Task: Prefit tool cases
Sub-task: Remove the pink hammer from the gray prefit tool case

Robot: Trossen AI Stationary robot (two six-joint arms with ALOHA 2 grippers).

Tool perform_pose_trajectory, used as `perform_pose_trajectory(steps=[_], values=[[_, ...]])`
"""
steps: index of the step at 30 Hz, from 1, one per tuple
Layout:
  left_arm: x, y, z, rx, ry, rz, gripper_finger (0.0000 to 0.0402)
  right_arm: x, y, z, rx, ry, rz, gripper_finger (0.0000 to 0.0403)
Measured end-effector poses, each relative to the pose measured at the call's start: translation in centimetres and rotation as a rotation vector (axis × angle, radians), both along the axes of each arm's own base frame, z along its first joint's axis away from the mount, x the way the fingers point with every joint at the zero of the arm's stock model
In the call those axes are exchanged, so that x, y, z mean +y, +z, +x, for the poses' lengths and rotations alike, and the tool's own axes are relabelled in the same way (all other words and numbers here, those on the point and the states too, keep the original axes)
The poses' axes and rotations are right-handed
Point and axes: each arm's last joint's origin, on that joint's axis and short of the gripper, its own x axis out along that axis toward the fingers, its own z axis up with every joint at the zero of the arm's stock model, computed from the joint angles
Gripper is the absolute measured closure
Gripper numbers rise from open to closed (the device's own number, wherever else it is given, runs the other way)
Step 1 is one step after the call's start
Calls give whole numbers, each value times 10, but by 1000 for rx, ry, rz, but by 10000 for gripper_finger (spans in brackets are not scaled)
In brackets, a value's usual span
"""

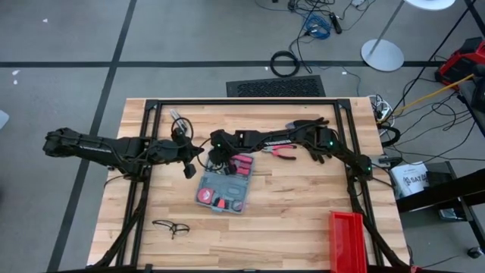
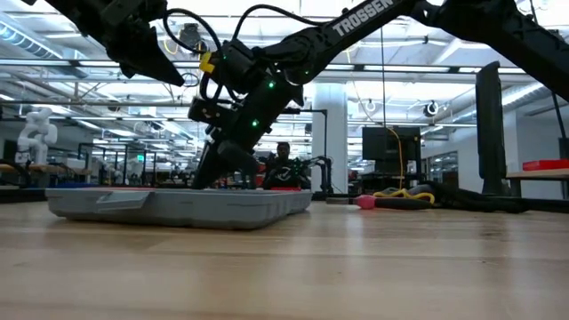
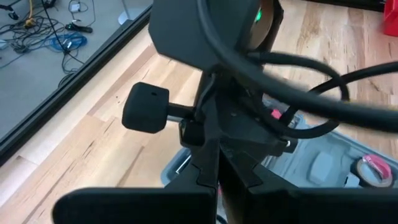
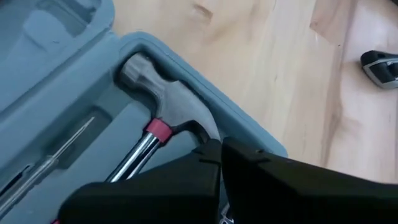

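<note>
Nearest in the right wrist view, the right hand [image 4: 217,152] is pinched together just above the steel-headed hammer [image 4: 163,99], which lies seated in its moulded slot. The flat blue-grey plastic tool case [image 1: 224,186] lies open at the centre of the high view on the wooden table [image 1: 303,205], partly filled. Red-handled pliers [image 1: 285,152] wait outside, upper right. The left hand [image 1: 191,168], also closed, hovers at the case's left edge.
</note>
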Motion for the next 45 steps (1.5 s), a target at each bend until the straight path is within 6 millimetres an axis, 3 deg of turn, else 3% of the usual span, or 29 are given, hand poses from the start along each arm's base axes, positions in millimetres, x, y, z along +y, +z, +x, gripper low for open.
perform_pose_trajectory(steps=[19, 35, 40, 45], values=[[0, 0, 0, 0, 3, 2, 393, -1, 4, 1, -21, -25, 0, 402], [0, 0, 0, -2, 4, 2, 393, -2, -9, 5, -23, -34, -1, 311], [0, 0, 0, -3, 4, 2, 393, -6, -20, 6, -7, -35, 9, 322], [0, 0, 0, -4, 4, 2, 393, -11, -23, 4, 10, -36, 61, 373]])
